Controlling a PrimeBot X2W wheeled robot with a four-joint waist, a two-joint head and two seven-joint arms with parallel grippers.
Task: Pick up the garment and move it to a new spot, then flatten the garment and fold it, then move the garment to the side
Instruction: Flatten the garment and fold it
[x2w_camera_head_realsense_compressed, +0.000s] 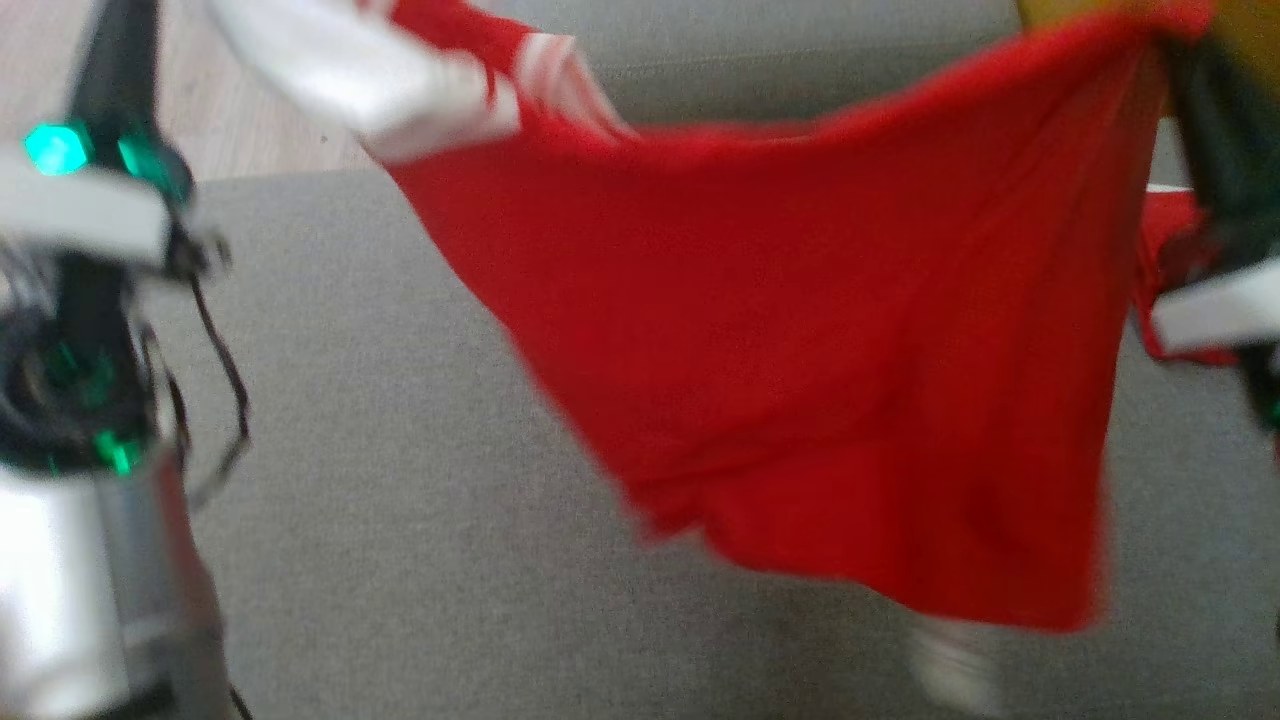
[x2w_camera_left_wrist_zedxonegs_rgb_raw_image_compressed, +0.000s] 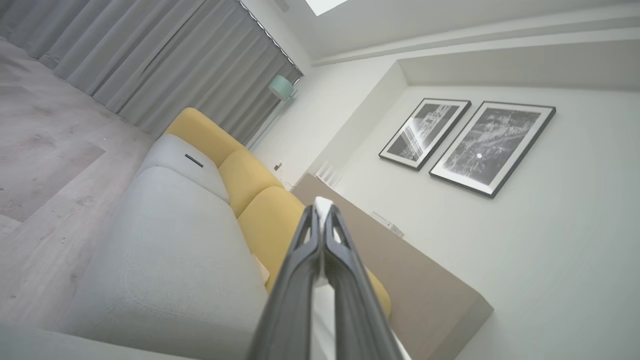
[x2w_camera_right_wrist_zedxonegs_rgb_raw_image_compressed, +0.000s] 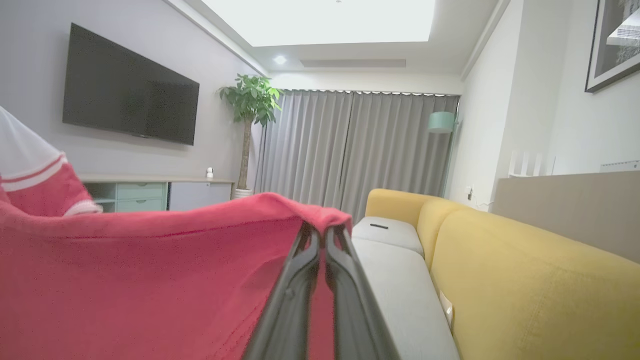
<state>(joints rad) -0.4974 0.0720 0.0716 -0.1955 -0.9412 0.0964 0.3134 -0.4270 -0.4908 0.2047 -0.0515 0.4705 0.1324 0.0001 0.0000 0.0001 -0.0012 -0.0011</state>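
Note:
The garment (x2w_camera_head_realsense_compressed: 820, 350) is a red shirt with white, striped sleeves. It hangs stretched in the air above the grey sofa seat (x2w_camera_head_realsense_compressed: 400, 500), its lower hem drooping toward the cushion. In the left wrist view my left gripper (x2w_camera_left_wrist_zedxonegs_rgb_raw_image_compressed: 322, 212) is shut on a white strip of the garment (x2w_camera_left_wrist_zedxonegs_rgb_raw_image_compressed: 323, 204) pinched at the fingertips. In the right wrist view my right gripper (x2w_camera_right_wrist_zedxonegs_rgb_raw_image_compressed: 322, 232) is shut on the garment's red top edge (x2w_camera_right_wrist_zedxonegs_rgb_raw_image_compressed: 125, 280), which spreads away to the left. The head view is blurred.
Yellow back cushions (x2w_camera_right_wrist_zedxonegs_rgb_raw_image_compressed: 525, 280) line the sofa on the right. My left arm's pale body (x2w_camera_head_realsense_compressed: 80, 560) stands at the lower left, with wood floor (x2w_camera_head_realsense_compressed: 250, 110) behind it. A beige ledge (x2w_camera_left_wrist_zedxonegs_rgb_raw_image_compressed: 415, 270) runs behind the sofa.

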